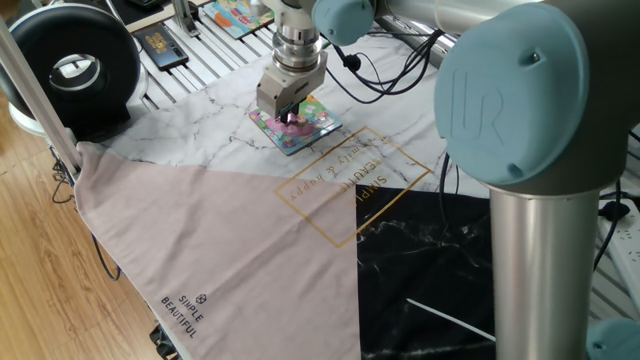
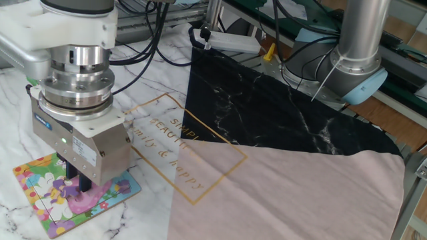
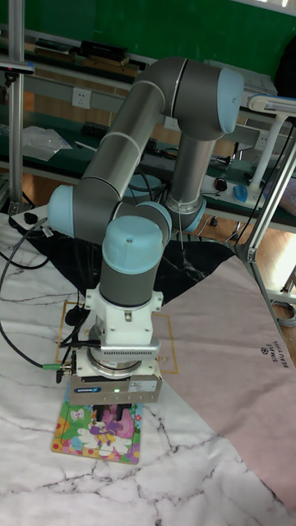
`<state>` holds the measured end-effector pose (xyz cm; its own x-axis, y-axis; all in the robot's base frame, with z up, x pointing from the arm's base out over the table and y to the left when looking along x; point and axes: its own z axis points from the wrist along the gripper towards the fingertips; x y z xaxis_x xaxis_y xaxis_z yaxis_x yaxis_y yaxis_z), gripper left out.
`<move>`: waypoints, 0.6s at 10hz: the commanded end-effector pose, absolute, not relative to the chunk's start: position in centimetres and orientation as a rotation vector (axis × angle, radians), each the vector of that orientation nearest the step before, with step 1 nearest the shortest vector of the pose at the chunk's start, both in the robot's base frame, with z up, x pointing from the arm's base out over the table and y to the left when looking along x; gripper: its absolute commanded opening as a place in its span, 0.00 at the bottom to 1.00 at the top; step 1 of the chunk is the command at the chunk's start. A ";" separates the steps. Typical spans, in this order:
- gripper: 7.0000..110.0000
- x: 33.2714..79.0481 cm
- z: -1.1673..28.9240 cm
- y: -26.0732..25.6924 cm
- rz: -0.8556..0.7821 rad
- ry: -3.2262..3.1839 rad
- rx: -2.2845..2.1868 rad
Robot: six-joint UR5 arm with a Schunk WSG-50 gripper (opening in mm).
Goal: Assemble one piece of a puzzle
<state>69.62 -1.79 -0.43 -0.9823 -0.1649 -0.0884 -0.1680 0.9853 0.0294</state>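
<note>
Marble-print surface point(image 2: 20, 127) with draped cloths: jaws point(image 2: 75, 192) narrow and low over the puzzle point(image 2: 40, 193), apparently pinching the piece point(image 2: 71, 187), though the grip is partly hidden; piece judged light, thin, stiff, best held by opposite edges; the puzzle lies flat beneath.

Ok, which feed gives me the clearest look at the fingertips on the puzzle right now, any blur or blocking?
The other fixed view is sharpest: the gripper and the puzzle are close and evenly lit, though the gripper body hides part of the board. One fixed view is sharp but the puzzle is small and far. In the tall fixed view the puzzle lies partly in the arm's shadow.
</note>
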 end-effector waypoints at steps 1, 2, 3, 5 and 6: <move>0.15 69.4 -0.3 -2.2 0.050 3.050 -0.253; 0.15 69.4 -0.3 -2.1 0.051 3.053 -0.218; 0.15 69.4 -0.2 -2.2 0.049 3.057 -0.174; 0.15 69.3 0.0 -1.3 0.104 3.063 -0.080; 0.36 69.2 0.3 -1.1 0.120 3.061 -0.019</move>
